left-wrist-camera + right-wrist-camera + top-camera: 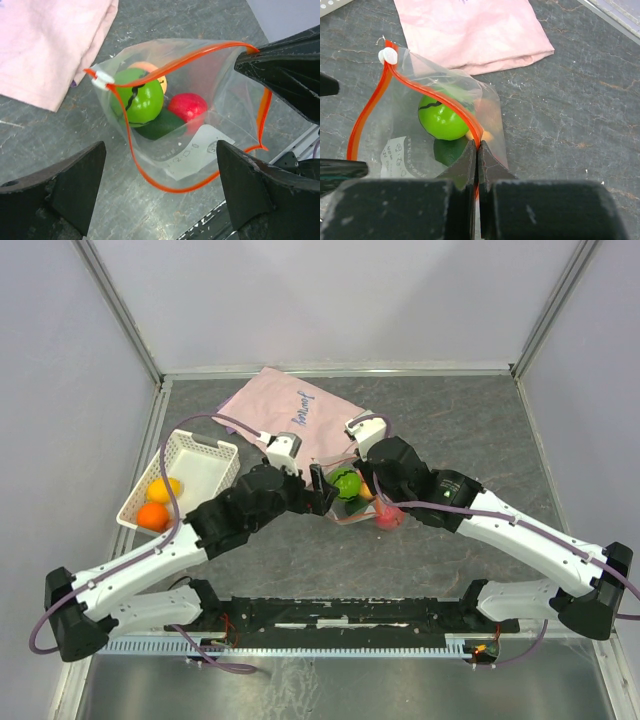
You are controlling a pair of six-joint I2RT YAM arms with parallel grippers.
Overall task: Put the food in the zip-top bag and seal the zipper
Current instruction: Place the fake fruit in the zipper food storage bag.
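Note:
The clear zip-top bag [200,145] stands with its mouth open in the middle of the table, and also shows from above [352,502]. Its red-orange zipper [150,172] forms an open loop with a white slider [102,80] at one end. Inside are a bright green fruit [137,97], a red fruit [187,106], a peach fruit [150,67] and a dark green one [162,125]. My right gripper [478,146] is shut on the zipper [445,100] at the bag's corner. My left gripper [160,200] is wide open, just above the bag's near rim and holding nothing.
A white slotted basket [205,455] at the left holds an orange fruit [152,516] and a yellow-orange one [165,487]. A pink cloth [295,415] with blue writing lies behind the bag. Frame posts and grey walls ring the table.

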